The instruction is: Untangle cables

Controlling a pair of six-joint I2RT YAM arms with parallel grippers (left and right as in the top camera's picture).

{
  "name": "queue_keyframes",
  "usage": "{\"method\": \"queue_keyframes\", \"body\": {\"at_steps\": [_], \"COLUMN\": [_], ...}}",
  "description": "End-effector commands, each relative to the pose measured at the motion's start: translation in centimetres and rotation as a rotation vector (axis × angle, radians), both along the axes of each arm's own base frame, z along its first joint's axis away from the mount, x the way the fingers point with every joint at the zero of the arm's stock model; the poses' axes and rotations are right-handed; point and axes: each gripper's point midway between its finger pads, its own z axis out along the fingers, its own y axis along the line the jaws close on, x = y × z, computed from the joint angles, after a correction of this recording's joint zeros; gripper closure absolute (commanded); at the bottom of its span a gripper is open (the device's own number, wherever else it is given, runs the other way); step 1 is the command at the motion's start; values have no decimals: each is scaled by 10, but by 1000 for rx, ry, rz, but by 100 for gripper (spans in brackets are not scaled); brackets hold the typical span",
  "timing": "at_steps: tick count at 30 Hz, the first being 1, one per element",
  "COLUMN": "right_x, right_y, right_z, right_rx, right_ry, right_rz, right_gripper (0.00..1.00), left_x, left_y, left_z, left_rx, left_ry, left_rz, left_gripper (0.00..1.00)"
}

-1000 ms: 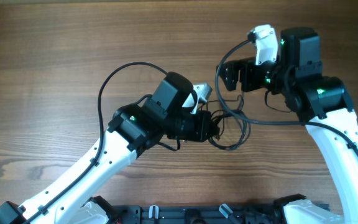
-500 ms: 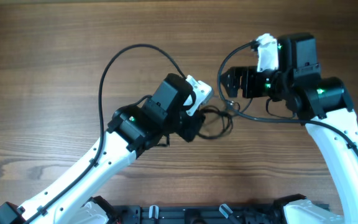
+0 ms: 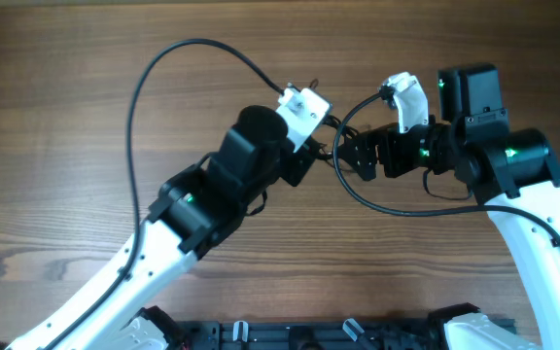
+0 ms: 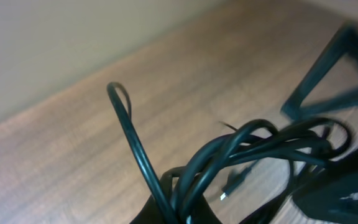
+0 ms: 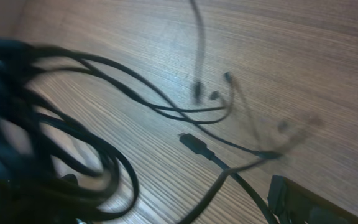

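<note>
The cables [image 4: 253, 140] are thin black cords in a tangled bundle. My left gripper [image 4: 180, 213] is shut on that bundle, which rises from between its fingers. One cord sticks up in a narrow loop [image 4: 120, 93], and a small plug [image 4: 232, 183] hangs over the wood. In the overhead view the left gripper [image 3: 302, 161] sits at mid-table under its white wrist module. The right gripper [image 3: 358, 156] faces it from the right, open and holding nothing. In the right wrist view the bundle [image 5: 48, 155] fills the left side, with loose plug ends [image 5: 194, 143] trailing over the table.
The thick black wiring of the left arm [image 3: 163, 68] arcs high over the back left of the wooden table [image 3: 66, 117]. The right arm's wiring [image 3: 397, 204] loops below its gripper. A dark rail [image 3: 309, 335] runs along the front edge.
The left gripper has risen and moved toward the back with the cable bundle, lifting it off the table. The right gripper has come forward and down toward it, still open.
</note>
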Motion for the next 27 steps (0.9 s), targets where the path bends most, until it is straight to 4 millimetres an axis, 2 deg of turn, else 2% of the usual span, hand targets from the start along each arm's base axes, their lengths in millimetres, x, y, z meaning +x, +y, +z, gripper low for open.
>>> {"method": "queue_keyframes", "body": {"at_steps": [1, 5, 9, 14, 17, 19, 22, 27], "right_x": [-4, -7, -10, -18, -34, -42, -49, -48], "right_y": [1, 1, 5, 6, 7, 7, 5, 6], "right_z": [7, 8, 17, 56, 87, 101, 111, 112], "right_rx": [3, 5, 36, 80, 82, 71, 48, 45], "right_ry": [-27, -22, -49, -214, -382, -475, -560, -565], "right_rz": [22, 20, 41, 67, 146, 195, 231, 235], "right_gripper": [1, 1, 1, 0, 0, 0, 0, 1], "left_x": [-9, -18, -19, -15, -15, -21, -35, -54], "left_y": [13, 21, 28, 35, 34, 25, 8, -12], "left_z": [49, 68, 75, 72, 72, 72, 73, 80], "left_rx": [-69, -104, -111, -88, -90, -108, -149, -209], "left_ry": [-113, -152, -171, -174, -173, -157, -131, -113], "left_rz": [16, 18, 38, 83, 80, 23, -97, -247], "left_gripper": [96, 96, 96, 96, 96, 96, 96, 96]}}
